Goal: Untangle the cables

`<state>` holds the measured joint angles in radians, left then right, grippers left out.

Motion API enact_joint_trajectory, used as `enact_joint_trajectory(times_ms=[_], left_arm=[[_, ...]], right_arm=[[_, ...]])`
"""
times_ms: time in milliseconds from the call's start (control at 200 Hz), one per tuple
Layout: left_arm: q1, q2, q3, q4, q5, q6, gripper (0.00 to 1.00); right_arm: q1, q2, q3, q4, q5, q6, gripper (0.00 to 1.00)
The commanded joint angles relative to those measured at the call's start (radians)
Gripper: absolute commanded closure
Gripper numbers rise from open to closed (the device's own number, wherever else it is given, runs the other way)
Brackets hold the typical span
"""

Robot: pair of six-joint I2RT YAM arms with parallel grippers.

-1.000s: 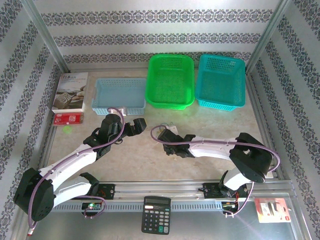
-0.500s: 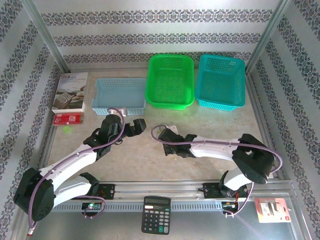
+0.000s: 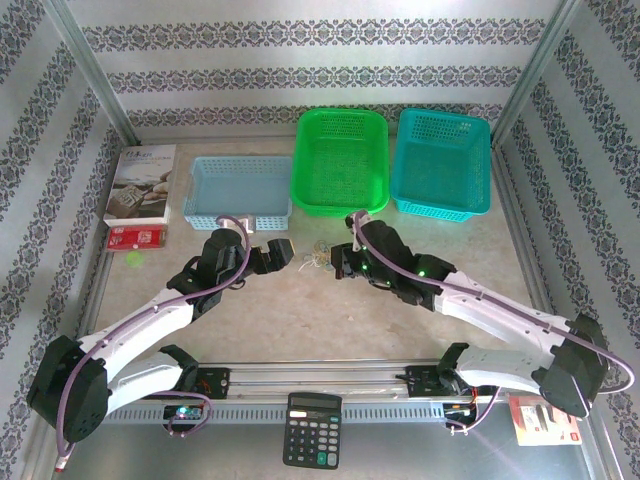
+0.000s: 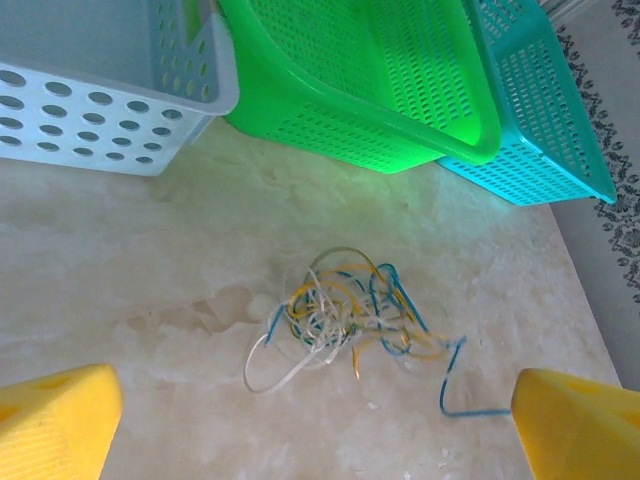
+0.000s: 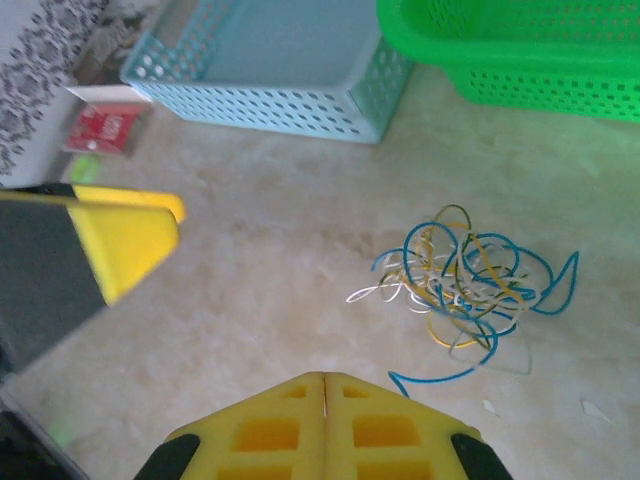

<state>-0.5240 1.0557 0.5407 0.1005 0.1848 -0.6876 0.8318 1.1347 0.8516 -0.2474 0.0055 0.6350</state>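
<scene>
The cables are a small tangle of thin white, yellow and blue wires lying on the table between the two grippers. My left gripper is just left of them. In the left wrist view its yellow fingertips stand wide open, and the cables lie ahead of them untouched. My right gripper sits just right of the tangle. Seen from the right wrist, the right gripper is shut with nothing between its pads, and the cables lie ahead to its right, with a loose blue end near its tip.
A light blue basket, a green basket and a teal basket stand in a row just behind the cables. A booklet and a red card lie at the left. A calculator rests on the near rail.
My right arm has swung up and back, so its gripper now reaches the tangle from the back right and the cables show uncovered. Its jaws have shut. The left arm has barely moved.
</scene>
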Motion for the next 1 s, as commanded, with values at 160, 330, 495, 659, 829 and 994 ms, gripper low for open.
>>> enact_joint_trajectory(times_ms=[160,330,495,659,829,994], left_arm=[[-0.013,-0.034,-0.001,0.052,0.077,0.1,0.0],[-0.015,-0.05,0.0,0.045,0.093,0.154,0.0],[-0.03,-0.043,0.014,0.065,0.115,0.213,0.0],[-0.058,-0.016,0.028,0.097,0.111,0.265,0.0],[-0.097,0.026,0.034,0.153,0.113,0.316,0.0],[-0.149,0.08,0.048,0.189,0.1,0.366,0.0]], right_arm=[[-0.048,-0.005,0.05,0.099,-0.167,0.072,1.0],[-0.053,-0.004,0.125,0.096,-0.2,0.068,1.0],[-0.053,0.001,0.184,0.091,-0.223,0.066,1.0],[-0.053,0.002,0.233,0.09,-0.232,0.065,1.0],[-0.053,0.013,0.263,0.082,-0.226,0.057,1.0],[-0.054,0.026,0.257,0.085,-0.221,0.059,1.0]])
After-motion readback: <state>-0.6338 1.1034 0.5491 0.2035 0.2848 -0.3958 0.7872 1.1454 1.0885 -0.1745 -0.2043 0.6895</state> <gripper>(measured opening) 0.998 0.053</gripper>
